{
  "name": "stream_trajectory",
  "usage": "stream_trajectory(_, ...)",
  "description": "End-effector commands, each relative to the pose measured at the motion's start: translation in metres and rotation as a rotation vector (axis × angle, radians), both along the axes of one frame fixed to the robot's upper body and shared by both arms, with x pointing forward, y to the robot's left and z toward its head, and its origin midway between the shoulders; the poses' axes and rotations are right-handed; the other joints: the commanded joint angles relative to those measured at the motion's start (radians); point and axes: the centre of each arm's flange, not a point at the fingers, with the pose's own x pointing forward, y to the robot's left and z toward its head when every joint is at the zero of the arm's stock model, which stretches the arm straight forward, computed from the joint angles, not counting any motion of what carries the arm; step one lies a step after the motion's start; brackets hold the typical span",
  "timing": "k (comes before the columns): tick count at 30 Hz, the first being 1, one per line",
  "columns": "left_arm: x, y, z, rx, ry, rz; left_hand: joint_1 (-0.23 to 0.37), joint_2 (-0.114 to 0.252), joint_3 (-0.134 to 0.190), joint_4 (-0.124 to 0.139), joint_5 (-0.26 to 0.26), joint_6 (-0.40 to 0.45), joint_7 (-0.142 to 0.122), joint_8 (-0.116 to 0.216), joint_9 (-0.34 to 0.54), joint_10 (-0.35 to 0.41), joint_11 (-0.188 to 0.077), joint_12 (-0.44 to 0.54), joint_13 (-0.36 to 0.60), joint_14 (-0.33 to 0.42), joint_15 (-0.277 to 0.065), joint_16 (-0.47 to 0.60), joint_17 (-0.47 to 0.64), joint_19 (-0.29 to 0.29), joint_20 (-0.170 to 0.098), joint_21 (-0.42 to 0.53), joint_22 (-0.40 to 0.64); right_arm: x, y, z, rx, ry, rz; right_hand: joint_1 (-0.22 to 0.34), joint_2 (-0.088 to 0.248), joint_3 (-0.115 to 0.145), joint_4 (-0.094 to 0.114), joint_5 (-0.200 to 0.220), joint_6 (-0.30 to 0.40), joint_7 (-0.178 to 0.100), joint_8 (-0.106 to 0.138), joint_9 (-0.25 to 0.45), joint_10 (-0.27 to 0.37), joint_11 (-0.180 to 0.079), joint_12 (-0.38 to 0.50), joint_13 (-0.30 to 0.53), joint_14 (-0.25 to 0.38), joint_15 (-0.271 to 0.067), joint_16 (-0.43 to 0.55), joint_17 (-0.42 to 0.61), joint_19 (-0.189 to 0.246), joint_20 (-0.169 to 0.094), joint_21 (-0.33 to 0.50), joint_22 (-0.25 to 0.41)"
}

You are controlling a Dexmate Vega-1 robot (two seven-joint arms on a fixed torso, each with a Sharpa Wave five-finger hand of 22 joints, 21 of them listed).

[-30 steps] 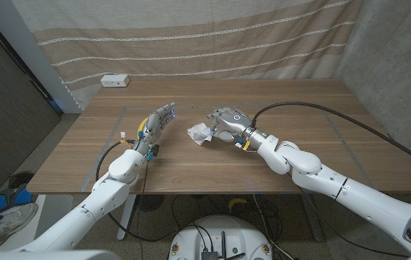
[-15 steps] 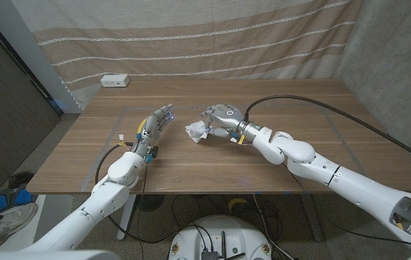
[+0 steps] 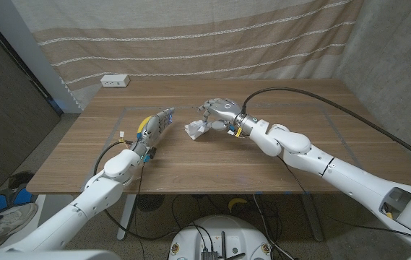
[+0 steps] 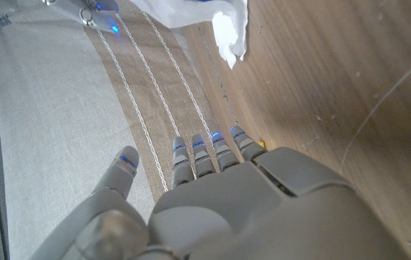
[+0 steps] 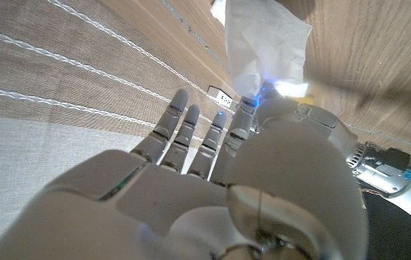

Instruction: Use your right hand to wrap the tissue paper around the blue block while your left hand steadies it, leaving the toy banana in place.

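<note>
The white tissue paper (image 3: 193, 130) lies crumpled on the table's middle; a bit of blue, a light on my right hand's fingers, shows near it at the picture's edge in the left wrist view, tissue (image 4: 216, 22). My right hand (image 3: 219, 113) holds the bundle from the right. Its fingers are partly bent and its thumb tip touches the tissue (image 5: 266, 43). My left hand (image 3: 158, 124) stands left of the bundle, a gap away, fingers apart and holding nothing. The yellow toy banana (image 3: 144, 124) lies just behind my left hand, partly hidden.
A white power strip (image 3: 115, 81) sits at the table's far left edge. A striped curtain hangs behind the table (image 3: 277, 166). Tape lines mark a rectangle on the wood. Bare wood lies in front of and right of my right arm.
My right hand has shifted left and away from me, turning over the tissue, which slid slightly left. My left hand's fingers have lowered a little.
</note>
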Motion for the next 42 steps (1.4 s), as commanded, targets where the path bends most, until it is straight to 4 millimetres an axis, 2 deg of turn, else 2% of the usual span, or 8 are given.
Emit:
stream_trajectory(1, 0.001, -0.007, 0.02, 0.263, 0.029, 0.035, -0.002, -0.025, -0.006, -0.024, -0.006, 0.04, -0.002, 0.01, 0.005, -0.059, 0.015, -0.009, 0.005, -0.069, -0.008, -0.007, 0.001, -0.058, -0.014, -0.007, 0.004, 0.0, -0.004, 0.014, 0.045, 0.032, 0.006, 0.0, 0.008, -0.002, 0.002, 0.006, -0.001, 0.006, 0.005, 0.006, 0.01, 0.001, -0.003, 0.002, 0.003, -0.17, -0.002, 0.002, 0.005, -0.038, -0.005, 0.002)
stream_trajectory(14, -0.006, -0.02, 0.031, 0.439, 0.037, 0.089, -0.018, -0.053, -0.031, -0.034, -0.005, 0.113, 0.02, 0.011, 0.006, -0.177, 0.008, -0.011, 0.002, -0.251, -0.049, -0.013, 0.0, -0.199, -0.033, -0.011, 0.005, -0.001, 0.001, 0.019, 0.031, 0.056, 0.037, -0.001, 0.007, -0.005, 0.001, 0.006, 0.003, 0.006, 0.006, 0.005, 0.01, 0.002, -0.005, 0.002, 0.003, -0.169, -0.006, 0.001, 0.005, -0.036, -0.006, 0.002)
stream_trajectory(19, -0.008, -0.023, 0.032, 0.474, 0.04, 0.076, -0.016, -0.058, -0.035, -0.037, -0.004, 0.096, -0.038, 0.0, 0.006, -0.215, 0.0, -0.009, 0.001, -0.288, -0.034, -0.006, -0.002, -0.247, -0.028, -0.011, 0.004, -0.002, 0.003, 0.021, 0.026, 0.058, 0.051, -0.001, 0.007, -0.005, 0.0, 0.006, 0.004, 0.006, 0.006, 0.004, 0.011, 0.001, -0.005, 0.002, 0.002, -0.169, -0.007, 0.001, 0.006, -0.036, -0.006, 0.002)
stream_trajectory(26, -0.009, -0.03, 0.033, 0.522, 0.039, 0.038, -0.003, -0.062, -0.033, -0.045, -0.004, 0.132, -0.055, 0.014, 0.006, -0.231, -0.003, -0.005, 0.001, -0.307, -0.023, -0.002, -0.002, -0.254, -0.026, -0.004, 0.003, 0.0, 0.007, 0.024, 0.022, 0.053, 0.048, -0.001, 0.007, -0.005, 0.0, 0.006, 0.005, 0.007, 0.006, 0.003, 0.011, 0.002, -0.006, 0.001, 0.004, -0.169, -0.01, -0.001, 0.007, -0.034, -0.006, 0.002)
stream_trajectory(32, -0.009, -0.036, 0.032, 0.527, 0.047, -0.01, -0.006, -0.073, -0.04, -0.04, -0.004, 0.25, -0.005, 0.045, 0.006, -0.217, -0.013, 0.009, 0.0, -0.307, -0.022, 0.006, -0.002, -0.259, -0.025, 0.006, 0.002, 0.003, 0.011, 0.025, 0.019, 0.05, 0.046, 0.0, 0.007, -0.005, -0.001, 0.006, 0.007, 0.009, 0.006, 0.002, 0.012, 0.003, -0.007, 0.001, 0.004, -0.168, -0.012, -0.002, 0.007, -0.034, -0.006, 0.002)
stream_trajectory(35, -0.009, -0.036, 0.031, 0.519, 0.05, -0.015, -0.027, -0.075, -0.055, -0.028, -0.001, 0.331, 0.061, 0.057, 0.006, -0.192, -0.011, 0.018, -0.001, -0.295, -0.017, 0.011, -0.002, -0.254, -0.026, 0.013, 0.003, 0.005, 0.014, 0.026, 0.019, 0.042, 0.047, -0.001, 0.007, -0.006, -0.001, 0.006, 0.006, 0.009, 0.005, 0.001, 0.014, 0.001, -0.007, 0.002, 0.004, -0.169, -0.012, -0.001, 0.007, -0.033, -0.007, 0.002)
stream_trajectory(39, -0.011, -0.035, 0.031, 0.504, 0.039, -0.009, -0.032, -0.074, -0.06, -0.024, 0.0, 0.363, 0.084, 0.058, 0.006, -0.167, -0.012, 0.025, -0.002, -0.272, -0.01, 0.018, -0.002, -0.243, -0.022, 0.018, 0.003, 0.007, 0.018, 0.027, 0.019, 0.041, 0.055, 0.0, 0.007, -0.006, -0.002, 0.006, 0.007, 0.009, 0.005, 0.0, 0.015, 0.003, -0.007, 0.001, 0.004, -0.169, -0.012, -0.001, 0.007, -0.033, -0.007, 0.002)
stream_trajectory(42, -0.012, -0.034, 0.031, 0.492, 0.042, -0.006, -0.038, -0.078, -0.069, -0.021, 0.001, 0.345, 0.148, 0.038, 0.006, -0.159, 0.0, 0.024, -0.003, -0.266, -0.005, 0.016, -0.002, -0.242, -0.015, 0.019, 0.002, 0.008, 0.023, 0.027, 0.017, 0.04, 0.066, 0.0, 0.006, -0.007, -0.002, 0.006, 0.01, 0.009, 0.006, 0.0, 0.017, 0.002, -0.007, 0.002, 0.005, -0.168, -0.013, -0.001, 0.007, -0.033, -0.008, 0.002)
